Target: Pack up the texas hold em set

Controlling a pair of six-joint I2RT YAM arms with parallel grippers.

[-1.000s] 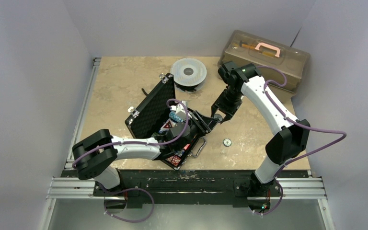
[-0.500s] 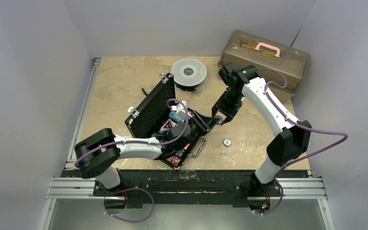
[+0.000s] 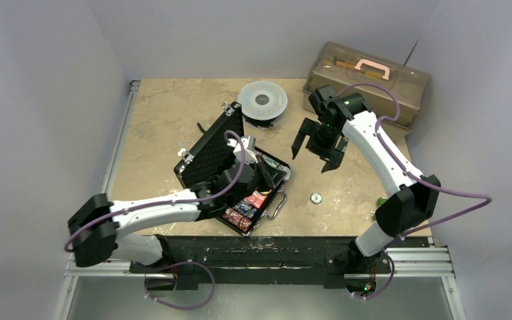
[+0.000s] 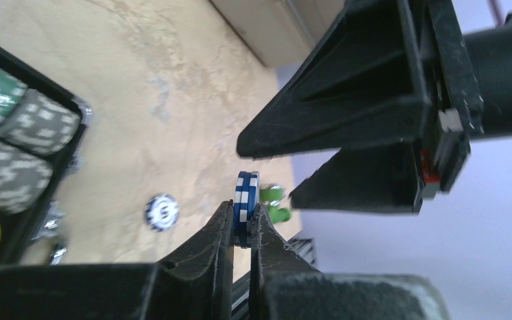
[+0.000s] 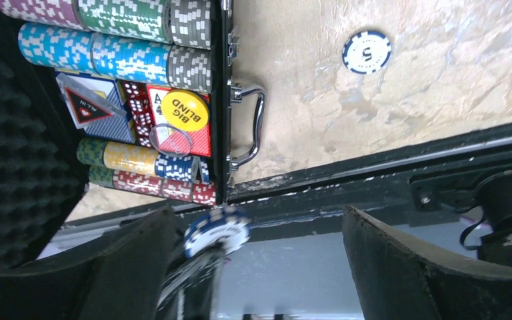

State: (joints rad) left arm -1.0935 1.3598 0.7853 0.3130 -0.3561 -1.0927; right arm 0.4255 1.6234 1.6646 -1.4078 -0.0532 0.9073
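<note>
Left fingers (image 4: 217,240): closed tight on one blue-and-white chip (image 4: 247,185), held on edge in the air near the case.

Black briefcase (image 3: 210,157): open on the worktop (image 3: 160,120), toward the near edge, left of centre. The foam-lined lid is tipped back to the far left. The tray holds rows of chips (image 5: 117,57), a card deck (image 5: 93,100) and a yellow BIG BLIND disc (image 5: 183,113).

Loose chip (image 3: 316,198): flat on the worktop just right of the case's silver handle (image 5: 257,127), touching nothing.

Right fingers (image 5: 407,267): spread wide, gripping nothing, raised right of the case. In the right wrist view the held chip sits in the gap between them, nearer one.

Grey spool (image 3: 262,100): far edge, centre.

Brown toolbox (image 3: 370,80): far right corner.
</note>
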